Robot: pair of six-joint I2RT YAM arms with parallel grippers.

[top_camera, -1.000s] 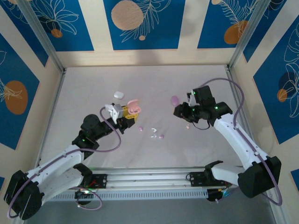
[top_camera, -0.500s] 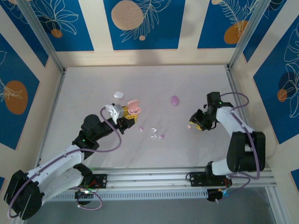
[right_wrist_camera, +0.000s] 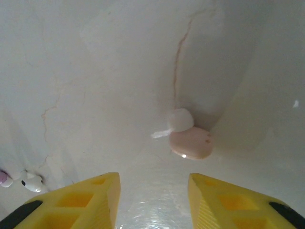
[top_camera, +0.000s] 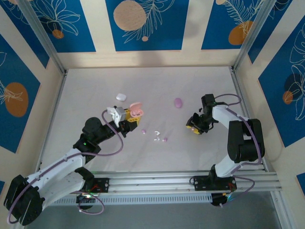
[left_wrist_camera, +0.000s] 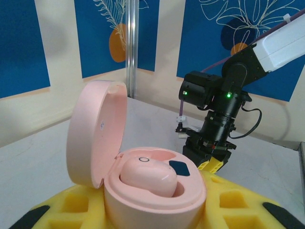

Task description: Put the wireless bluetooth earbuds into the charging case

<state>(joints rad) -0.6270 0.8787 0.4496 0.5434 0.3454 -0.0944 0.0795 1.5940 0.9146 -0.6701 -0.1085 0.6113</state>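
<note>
Right hand (right_wrist_camera: 152,191): is hovering low over the table (top_camera: 95,86); its yellow fingers (right_wrist_camera: 86,195) are standing apart with nothing between them, so it is released.
Pink bud (right_wrist_camera: 190,142): is lying on the table just ahead of that gap; I judge the hand is lining up so that one finger can come down on each side.
Left hand (top_camera: 128,115): is clenching on the lower half of the pink case (left_wrist_camera: 152,191) and holding it upright.
Lid (left_wrist_camera: 97,133): is standing open and tilted back, probably so that the sockets are facing up for the other arm.
Seated bud (left_wrist_camera: 147,176): is already sitting in one socket; the place beside it seems free, likely waiting for the pink bud.
Loose buds (top_camera: 156,132): are lying on the table between the two hands, apart from any case.
White case (top_camera: 121,96), purple case (top_camera: 177,102): are lying farther back.
Risk: the bud is tiny and glossy, so it may be slipping out of a careless pinch.
</note>
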